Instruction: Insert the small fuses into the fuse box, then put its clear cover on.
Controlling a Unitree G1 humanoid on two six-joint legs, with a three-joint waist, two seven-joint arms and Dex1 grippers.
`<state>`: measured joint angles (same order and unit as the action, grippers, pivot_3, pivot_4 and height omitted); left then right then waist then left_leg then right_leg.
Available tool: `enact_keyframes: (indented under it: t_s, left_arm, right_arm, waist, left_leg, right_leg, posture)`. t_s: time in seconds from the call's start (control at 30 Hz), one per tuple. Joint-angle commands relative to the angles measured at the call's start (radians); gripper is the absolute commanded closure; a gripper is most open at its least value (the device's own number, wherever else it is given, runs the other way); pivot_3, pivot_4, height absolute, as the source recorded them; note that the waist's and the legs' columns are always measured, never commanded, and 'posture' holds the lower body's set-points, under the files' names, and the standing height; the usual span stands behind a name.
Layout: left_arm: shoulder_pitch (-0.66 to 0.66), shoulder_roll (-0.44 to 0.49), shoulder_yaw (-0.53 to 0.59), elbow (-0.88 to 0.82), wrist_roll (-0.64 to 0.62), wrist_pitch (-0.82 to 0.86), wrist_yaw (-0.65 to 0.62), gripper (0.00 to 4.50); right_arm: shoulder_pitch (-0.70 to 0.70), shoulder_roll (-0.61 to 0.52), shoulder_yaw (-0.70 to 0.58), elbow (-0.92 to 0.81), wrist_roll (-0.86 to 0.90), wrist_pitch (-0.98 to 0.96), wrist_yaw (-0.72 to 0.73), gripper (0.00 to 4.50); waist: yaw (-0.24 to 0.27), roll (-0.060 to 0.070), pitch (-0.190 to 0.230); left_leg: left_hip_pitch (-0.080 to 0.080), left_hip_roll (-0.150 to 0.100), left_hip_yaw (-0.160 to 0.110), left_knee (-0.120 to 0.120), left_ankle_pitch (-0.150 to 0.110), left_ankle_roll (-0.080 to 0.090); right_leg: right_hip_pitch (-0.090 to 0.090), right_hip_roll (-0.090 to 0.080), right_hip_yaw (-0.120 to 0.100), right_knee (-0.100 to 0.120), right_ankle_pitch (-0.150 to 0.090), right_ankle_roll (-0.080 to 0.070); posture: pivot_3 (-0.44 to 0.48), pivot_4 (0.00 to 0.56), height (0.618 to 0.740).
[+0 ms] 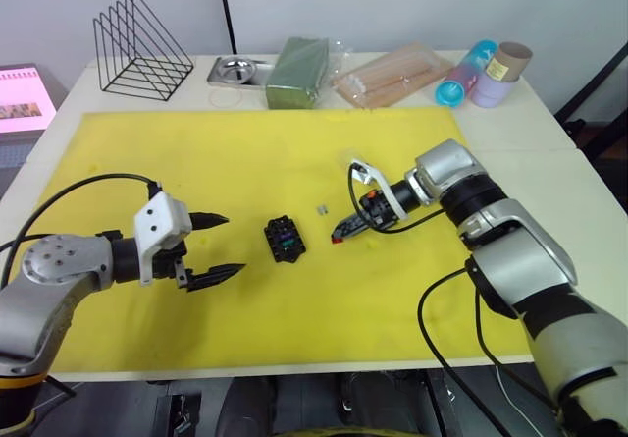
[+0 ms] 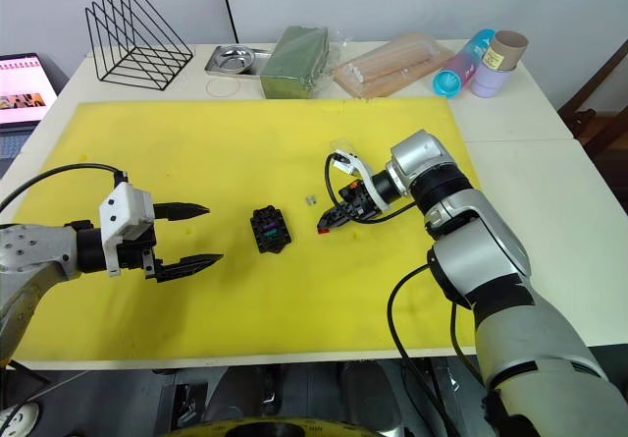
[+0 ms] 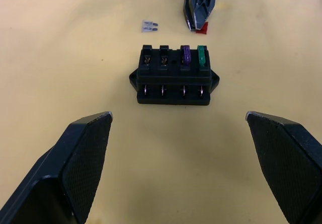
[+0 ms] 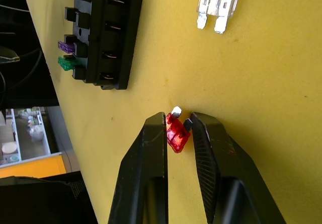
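Right gripper (image 4: pixel 177 124): pinching the red fuse (image 4: pixel 177 134) on the mat (image 1: pixel 196 162), for lifting.
Left gripper (image 1: pixel 218 247): waiting wide open beside the fuse box (image 1: pixel 285 239).
Fuse box: carrying purple and green; two slots awaiting.

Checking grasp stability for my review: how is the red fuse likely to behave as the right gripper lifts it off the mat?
The red fuse looks rigid and very light, so lifting should be easy. It sits skewed between the right gripper's narrow fingers, so it may pivot or slip. Its smooth plastic probably offers little grip.
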<state>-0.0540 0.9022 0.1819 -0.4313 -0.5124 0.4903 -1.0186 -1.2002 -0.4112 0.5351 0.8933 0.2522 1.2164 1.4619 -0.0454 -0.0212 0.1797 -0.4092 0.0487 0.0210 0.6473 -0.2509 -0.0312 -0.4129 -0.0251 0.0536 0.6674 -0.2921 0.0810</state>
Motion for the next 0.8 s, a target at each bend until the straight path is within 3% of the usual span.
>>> enact_keyframes:
  t_s: [0.03,0.07,0.4,0.53,0.63,0.8]
  left_arm:
    - [-0.015,-0.002,0.012,-0.006,-0.001,-0.018,0.005,0.00]
    - [-0.015,-0.003,0.013,-0.007,-0.001,-0.017,0.006,0.00]
    - [-0.016,-0.007,0.013,-0.015,-0.002,-0.011,0.012,0.00]
    - [-0.010,-0.011,0.015,-0.022,-0.005,-0.010,0.020,0.00]
    - [-0.002,-0.014,0.016,-0.026,-0.006,-0.011,0.024,0.00]
    - [0.000,-0.015,0.017,-0.024,-0.009,-0.012,0.024,0.00]
  right_arm:
    - [-0.006,-0.009,-0.015,-0.027,-0.007,-0.007,0.014,4.28]
    - [-0.003,-0.012,-0.017,-0.033,-0.006,-0.004,0.016,4.45]
    - [0.035,-0.067,-0.070,-0.119,0.035,0.101,-0.016,4.45]
    - [0.074,-0.076,-0.203,-0.183,0.085,0.255,-0.140,4.45]
    - [0.163,-0.089,-0.316,-0.327,0.148,0.381,-0.241,4.45]
    - [0.275,-0.071,-0.505,-0.435,0.295,0.398,-0.494,4.45]
  waist:
    - [0.000,0.000,0.000]
    - [0.000,0.000,0.000]
    - [0.004,0.000,0.000]
    - [0.002,0.000,0.000]
    - [0.002,0.000,0.000]
    - [0.002,0.000,0.000]
  left_leg:
    - [0.000,0.000,0.000,0.000,0.000,0.000]
    - [0.000,0.000,0.000,0.000,0.000,0.000]
    - [0.000,0.000,0.000,0.000,0.000,0.000]
    - [0.000,0.000,0.000,0.000,0.000,0.000]
    - [0.000,0.000,0.000,0.000,0.000,0.000]
    - [0.000,0.000,0.000,0.000,0.000,0.000]
  right_leg:
    - [0.000,0.000,0.000,0.000,0.000,0.000]
    - [0.000,0.000,0.000,0.000,0.000,0.000]
    - [0.000,-0.001,0.000,0.000,0.000,0.000]
    - [0.000,-0.001,0.000,0.000,0.000,0.000]
    - [0.000,-0.001,0.000,0.000,0.000,0.000]
    - [0.000,-0.001,0.000,0.000,0.000,0.000]
  posture:
    - [0.000,0.150,0.740]
    - [0.000,0.150,0.740]
    - [0.000,0.150,0.740]
    - [0.000,0.150,0.740]
    - [0.000,0.150,0.740]
    - [0.000,0.150,0.740]
